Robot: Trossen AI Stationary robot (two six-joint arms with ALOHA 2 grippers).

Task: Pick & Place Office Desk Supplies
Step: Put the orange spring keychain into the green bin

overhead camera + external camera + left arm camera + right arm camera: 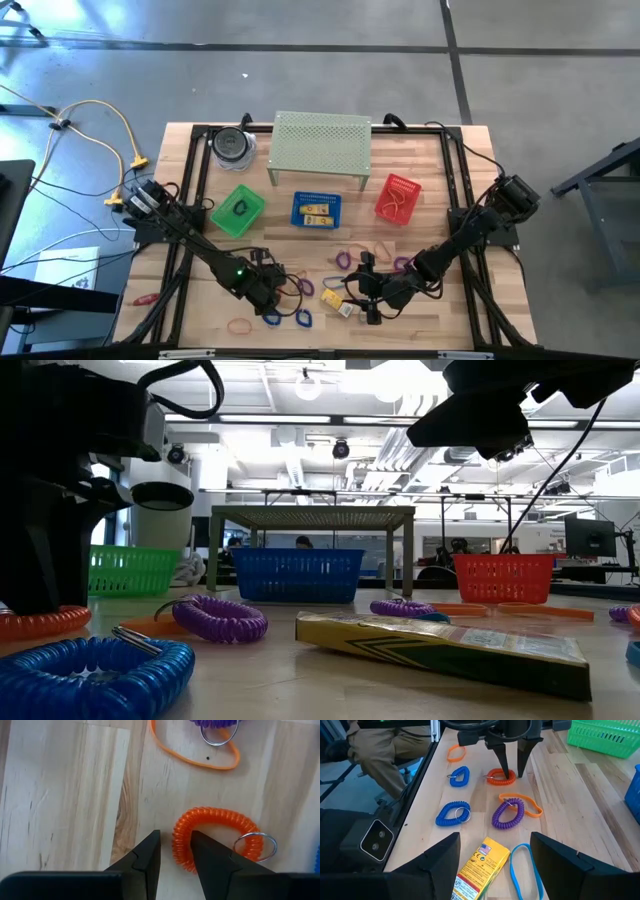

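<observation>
Green basket (238, 212) at the far left of the bench (190, 300), blue basket (316, 209) in the middle under the edge of a pale perforated shelf (321, 146), red basket (397, 197) to the right.

Left claw (175, 851) low over the near-left part of the bench, fingers (145, 855) parted by a narrow gap and straddling the near rim of an orange coil loop (212, 837); one tip outside the coil, the other over its hollow. Not yet pinched: coil lying flat on the wood, metal ring (255, 846) at its side. Beyond it, a thin orange band (200, 757) and a purple coil (508, 814). Two blue coils (453, 814) nearer the bench's front edge, left of the purple one.

Right claw (495, 857) near the front centre, spread wide, gripping nothing. Yellow box (477, 867) lying flat just beside it, between the two fingers as seen from the wrist, with a thin blue band (525, 865) touching the box's right side. More purple and red loops (383, 246) scattered right of centre, between the red basket and the right arm.
</observation>
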